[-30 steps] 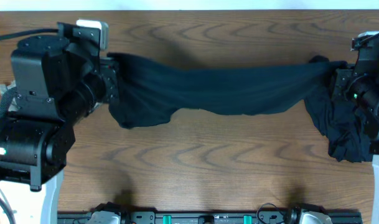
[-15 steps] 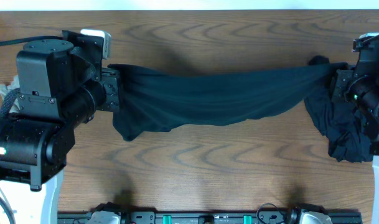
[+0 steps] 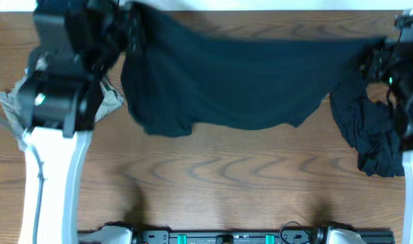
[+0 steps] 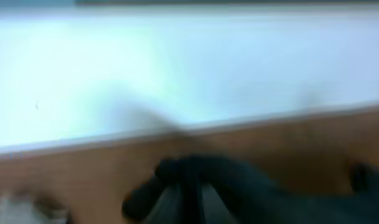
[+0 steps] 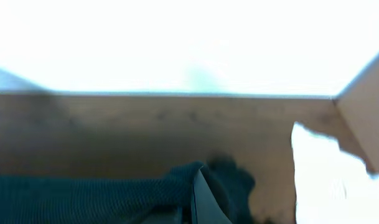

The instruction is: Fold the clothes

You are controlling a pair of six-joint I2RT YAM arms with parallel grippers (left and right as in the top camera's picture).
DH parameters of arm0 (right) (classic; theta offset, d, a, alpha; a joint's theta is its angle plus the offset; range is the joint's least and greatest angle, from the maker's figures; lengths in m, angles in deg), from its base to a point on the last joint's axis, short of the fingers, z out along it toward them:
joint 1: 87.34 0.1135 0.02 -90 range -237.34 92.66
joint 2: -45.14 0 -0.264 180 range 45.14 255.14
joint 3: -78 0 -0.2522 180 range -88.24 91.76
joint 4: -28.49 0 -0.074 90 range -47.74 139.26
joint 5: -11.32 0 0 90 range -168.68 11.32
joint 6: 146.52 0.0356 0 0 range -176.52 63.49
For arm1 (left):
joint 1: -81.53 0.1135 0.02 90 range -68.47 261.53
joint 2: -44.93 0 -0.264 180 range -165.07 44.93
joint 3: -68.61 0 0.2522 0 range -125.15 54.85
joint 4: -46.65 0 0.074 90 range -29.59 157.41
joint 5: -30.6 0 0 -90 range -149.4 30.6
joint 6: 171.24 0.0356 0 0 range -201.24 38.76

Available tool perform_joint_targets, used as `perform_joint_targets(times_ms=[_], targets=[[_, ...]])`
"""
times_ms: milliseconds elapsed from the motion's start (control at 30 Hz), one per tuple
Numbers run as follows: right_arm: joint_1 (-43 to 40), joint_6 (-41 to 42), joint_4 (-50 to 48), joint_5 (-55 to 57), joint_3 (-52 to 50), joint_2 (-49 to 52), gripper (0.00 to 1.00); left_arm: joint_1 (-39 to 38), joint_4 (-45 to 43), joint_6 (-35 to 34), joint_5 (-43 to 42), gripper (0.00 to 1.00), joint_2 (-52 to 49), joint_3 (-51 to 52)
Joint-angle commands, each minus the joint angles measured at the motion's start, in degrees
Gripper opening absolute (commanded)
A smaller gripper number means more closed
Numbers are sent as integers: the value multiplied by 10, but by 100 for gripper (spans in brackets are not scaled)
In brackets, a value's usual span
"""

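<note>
Grips one end of the black garment (image 3: pixel 233 85) with the left gripper (image 3: pixel 130 30), jaws pinched shut on the cloth, up near the far left edge of the table (image 3: pixel 226 176). Grips the other end with the right gripper (image 3: pixel 374 59), likewise clamped tight on fabric, near the far right edge. Holds the garment spread wide between the two, fairly straight along the top and sagging below, with the lower hem curving toward the table's middle and a lobe hanging lowest at the left. Leaves a heap of black cloth (image 3: pixel 372 139) crumpled at the right beside the right arm, meeting the stretched piece at its right end; cannot tell whether joined to it or separate. Leaves a khaki-grey garment (image 3: pixel 111 100) bunched at the left, partly covered by the left arm. Shows little in the left wrist view: heavy blur, dark fabric low against the wood. Shows in the right wrist view dark ribbed cloth drawn in at the bottom edge
</note>
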Motion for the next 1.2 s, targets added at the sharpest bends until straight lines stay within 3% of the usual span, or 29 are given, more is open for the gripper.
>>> perform_joint_targets(times_ms=[0,100,233,533,733,767,800,867,900,1000,1167], targets=[[-5,31,-49,13,7,27,1,0,-47,8,5,6,-28,-11],[-8,63,-85,12,7,30,1,0,-35,8,5,6,-41,-11],[-8,64,-47,12,9,22,1,0,64,7,-14,6,-37,-11],[-8,64,299,8,8,27,1,0,390,-5,-130,6,-35,10],[-8,64,438,8,8,51,1,0,478,-5,-150,6,-37,85],[-8,64,445,8,8,53,1,0,480,-5,-150,9,-37,100],[-8,61,449,8,8,55,1,0,481,-5,-150,25,-37,118],[-8,57,452,8,8,57,1,0,482,-5,-150,47,-37,149],[-8,57,452,8,8,57,1,0,482,-5,-150,53,-37,165],[-8,57,457,8,8,57,1,0,489,-5,-150,63,-37,198],[-8,51,461,13,8,57,1,0,498,-5,-150,65,-37,216]])
